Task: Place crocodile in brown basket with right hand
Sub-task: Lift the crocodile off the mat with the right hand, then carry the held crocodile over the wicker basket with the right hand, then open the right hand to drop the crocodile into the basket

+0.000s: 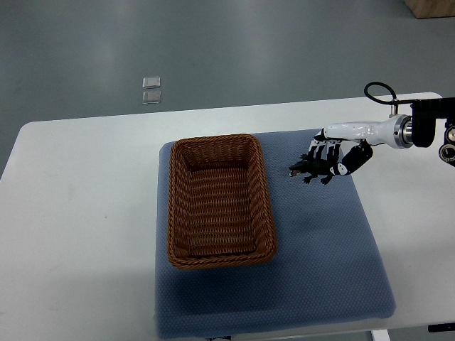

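Note:
A small dark crocodile toy (pixel 307 170) sits just right of the brown wicker basket (pixel 219 201), over the blue mat. My right hand (pixel 334 158) reaches in from the right edge, its white and black fingers curled around the crocodile's rear half. The toy's head points left toward the basket and its red mouth shows. The basket holds nothing. My left arm does not show.
The blue mat (pixel 284 284) lies on a white table (pixel 78 227) and carries the basket. Two small clear squares (pixel 151 89) lie on the grey floor beyond the table's far edge. A brown box corner (pixel 432 7) shows at the top right.

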